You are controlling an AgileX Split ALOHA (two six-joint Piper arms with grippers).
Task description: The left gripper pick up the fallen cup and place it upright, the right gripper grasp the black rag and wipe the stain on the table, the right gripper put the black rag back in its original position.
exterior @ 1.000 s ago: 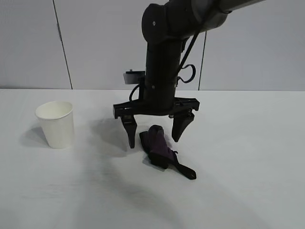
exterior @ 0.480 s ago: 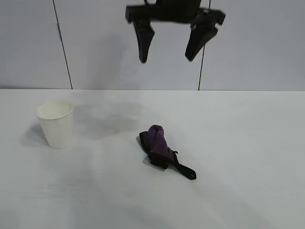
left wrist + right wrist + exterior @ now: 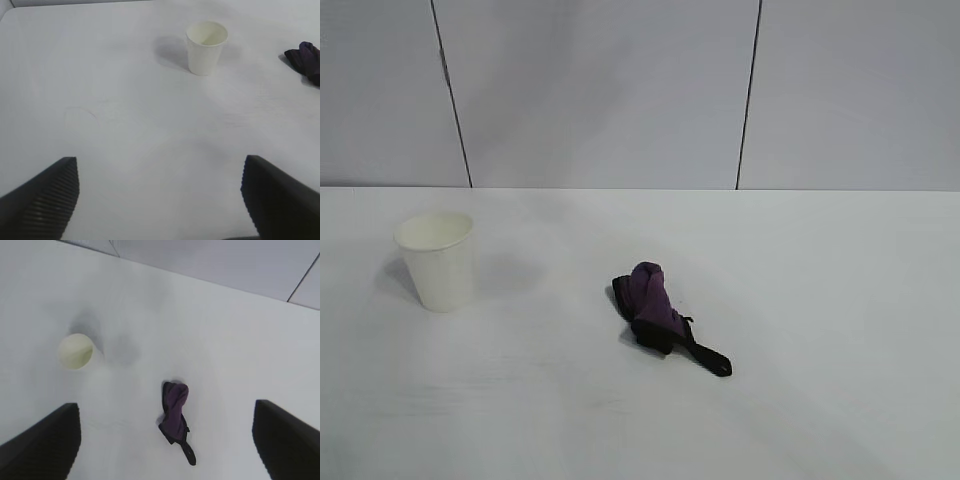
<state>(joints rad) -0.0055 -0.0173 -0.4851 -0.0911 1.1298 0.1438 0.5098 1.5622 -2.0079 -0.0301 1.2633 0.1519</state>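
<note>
A grey panelled wall (image 3: 600, 90) stands behind the wide white matte table (image 3: 840, 300). The plain white paper cup (image 3: 437, 260) stands upright near the table's left edge, rim up. The purple rag with black edging (image 3: 655, 310) lies mid-table, well apart from the cup, its thin black strip trailing toward the front edge. No stain or writing is discernible. The left gripper (image 3: 160, 200) and the right gripper (image 3: 165, 440) both hang above the table, jaws spread wide, holding nothing.
</note>
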